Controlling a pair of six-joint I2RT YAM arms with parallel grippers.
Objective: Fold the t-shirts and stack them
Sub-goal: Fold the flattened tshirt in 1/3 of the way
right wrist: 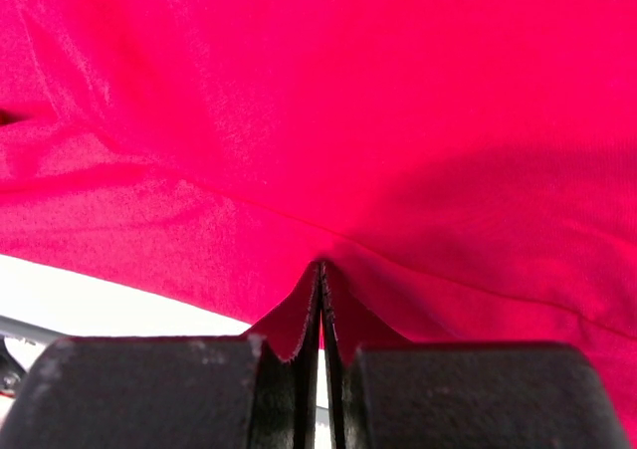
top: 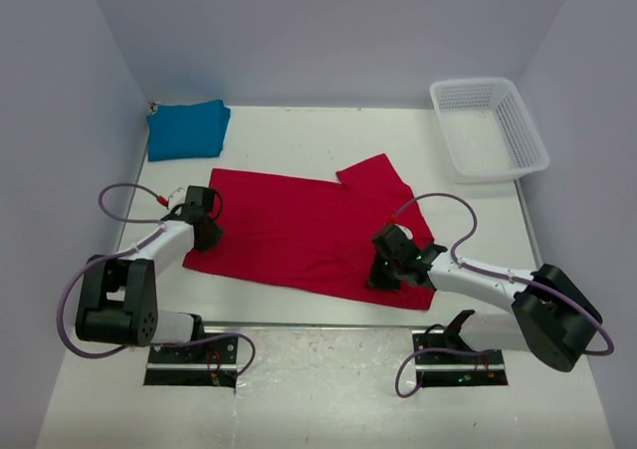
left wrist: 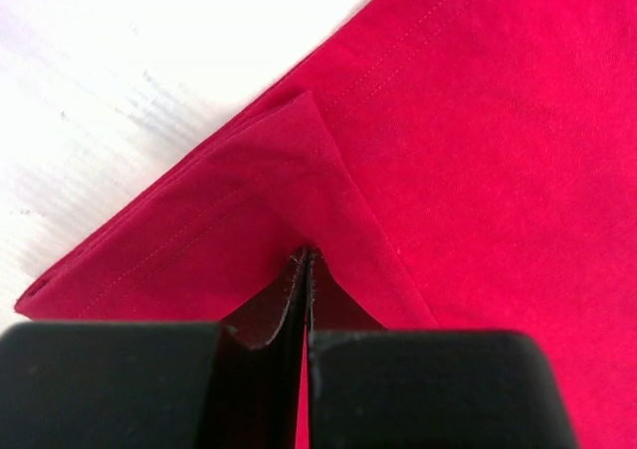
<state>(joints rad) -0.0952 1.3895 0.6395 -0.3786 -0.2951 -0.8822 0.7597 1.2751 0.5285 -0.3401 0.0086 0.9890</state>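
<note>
Red t-shirt (top: 299, 235): lies folded in half lengthwise across the middle of the tabletop (top: 299, 135), one long side close to the near edge, a sleeve pointing toward the far right corner.
Teal t-shirt (top: 187, 128): folded, in the far left corner, well apart from the red one.
Left gripper (top: 206, 235): pressed together on a doubled bit of the red t-shirt's left edge.
Right gripper (top: 386, 272): pinching the red cloth by its near right corner.
Step in hand: probably drawing the half-folded red t-shirt toward the near edge, with a pinch at each end.
Doing it well: pull both ends level and together. Keep the cloth taut between them and slide it along without shifting the layers. Keep edge on edge before letting go.
Wrist views only: a stitched hem turned over at the left jaws, and cloth drawn into a ridge at the right jaws.
Top view only: the shirt's whole outline, the teal t-shirt, and the white basket (top: 445, 93) in the far right corner.
</note>
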